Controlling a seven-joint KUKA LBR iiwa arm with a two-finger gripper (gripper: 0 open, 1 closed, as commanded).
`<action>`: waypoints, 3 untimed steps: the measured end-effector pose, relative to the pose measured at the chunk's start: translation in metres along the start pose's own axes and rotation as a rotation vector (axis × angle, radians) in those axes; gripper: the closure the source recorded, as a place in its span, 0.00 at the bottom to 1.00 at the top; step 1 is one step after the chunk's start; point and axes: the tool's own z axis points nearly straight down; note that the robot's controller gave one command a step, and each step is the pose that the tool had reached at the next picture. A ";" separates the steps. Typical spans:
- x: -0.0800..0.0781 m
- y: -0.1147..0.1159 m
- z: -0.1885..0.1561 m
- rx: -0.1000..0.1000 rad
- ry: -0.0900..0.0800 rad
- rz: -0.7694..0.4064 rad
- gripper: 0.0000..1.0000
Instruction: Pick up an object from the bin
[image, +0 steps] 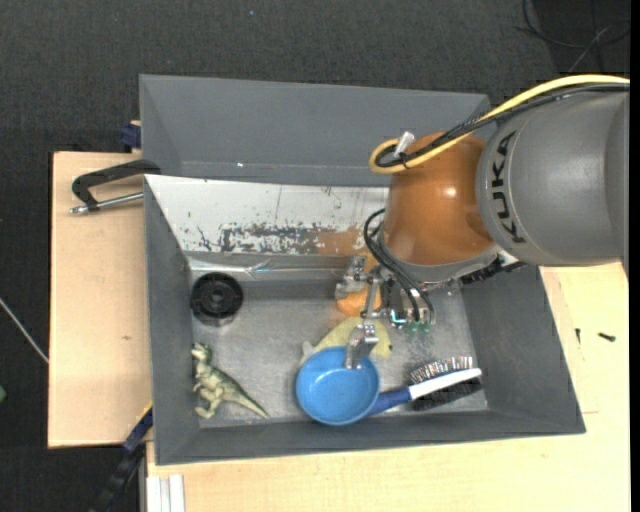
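My gripper (362, 340) hangs low over the middle of the bin, its tip just above the far rim of a blue round scoop (337, 392). A pale yellow soft thing (335, 338) lies under and to the left of the gripper, partly hidden by it. Behind it, a small orange thing (350, 298) peeks out beside the gripper's body. A brush with black bristles (446, 383) lies to the right of the scoop, near the front wall.
A black round cap (216, 297) sits at the back left of the bin floor. A tan toy dinosaur (214, 385) lies in the front left corner. The arm with its orange cover hangs over the bin's right half.
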 end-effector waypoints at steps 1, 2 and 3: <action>0.003 -0.035 0.050 0.001 -0.003 0.092 0.00; -0.001 0.004 0.058 0.005 -0.018 -0.122 0.00; -0.002 0.007 0.057 -0.001 -0.023 -0.123 1.00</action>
